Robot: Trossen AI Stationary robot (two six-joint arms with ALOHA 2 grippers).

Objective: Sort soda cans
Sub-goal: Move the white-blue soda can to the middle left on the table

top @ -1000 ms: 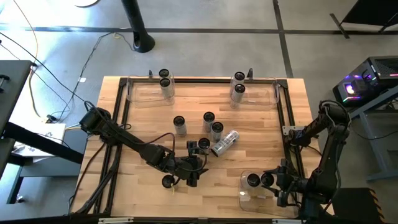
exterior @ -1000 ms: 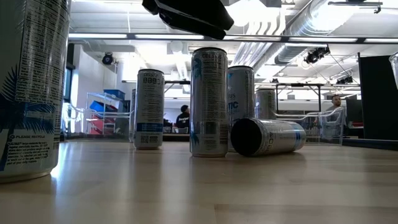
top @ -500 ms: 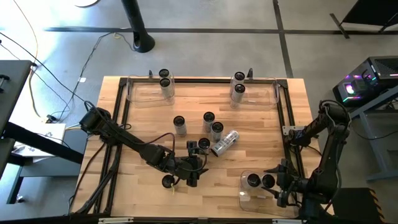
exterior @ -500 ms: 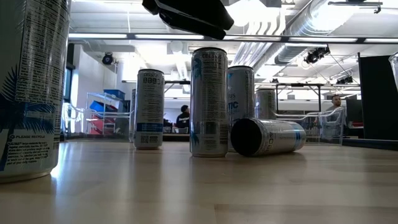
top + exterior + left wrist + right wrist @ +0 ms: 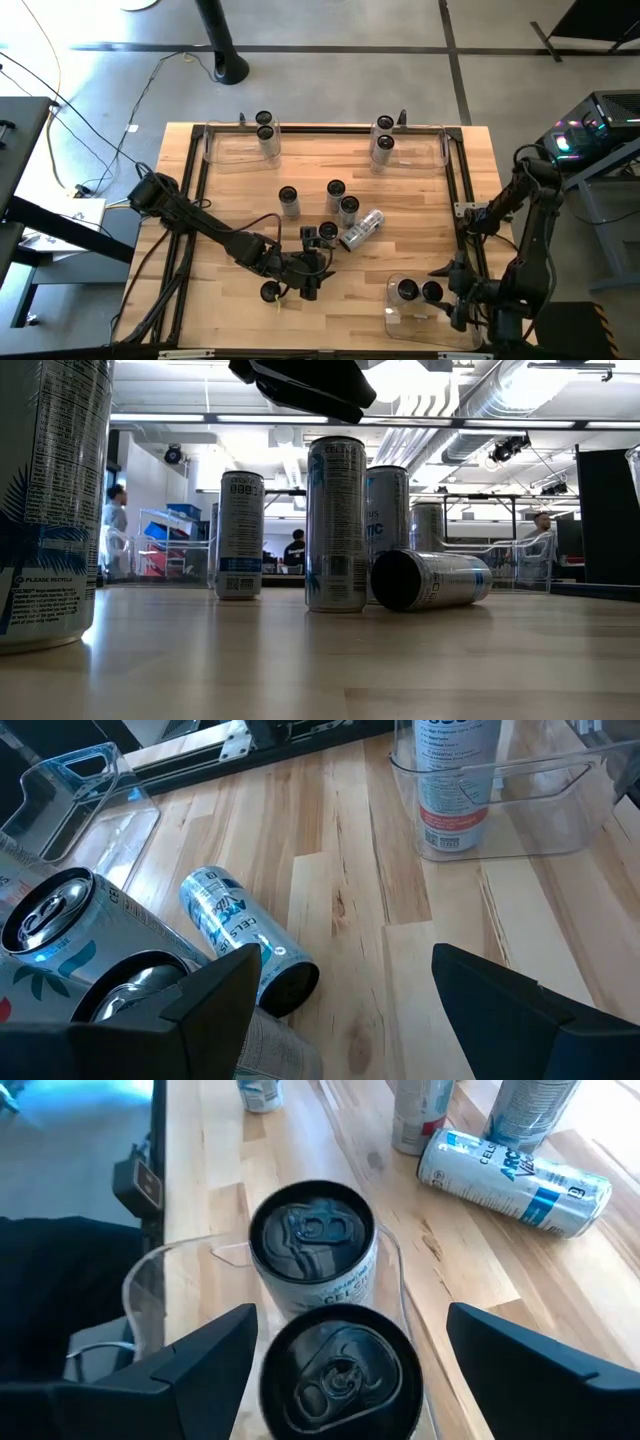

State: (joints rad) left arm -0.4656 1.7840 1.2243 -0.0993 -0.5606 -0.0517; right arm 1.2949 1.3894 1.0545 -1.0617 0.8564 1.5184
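Find the right tool [image 5: 458, 303] at the near right corner of the counter [image 5: 230, 200], spread wide and pinching nothing, just beside the clear bin [image 5: 392, 312] there. Count 2 soda cans in that bin, upright and touching or nearly so: the inner can [image 5: 407, 290] and the outer can [image 5: 431, 291], the latter directly below the open fingers in the right wrist view.

Judge the step as the let-go after a placement. To do it well:

- Keep the fingers spread and rise straight up; avoid any sideways drift while level with the can tops.
- Clear the bin wall before swinging toward the middle.
- Watch the finger nearest the outer can's rim; looks close enough to drag or tip it.

Find the left tool [image 5: 310, 280] low over the near middle, likewise spread and empty, next to a single upright can [image 5: 327, 232]. Leave the arms apart while the right one withdraws.

Expect the tipped can [image 5: 362, 229], lying on its side mid-counter, to roll if nudged; approach across its length. Note 3 more upright cans [image 5: 335, 188] beyond it, 1 alone [image 5: 269, 291] near the front edge, and 2 in each far bin.
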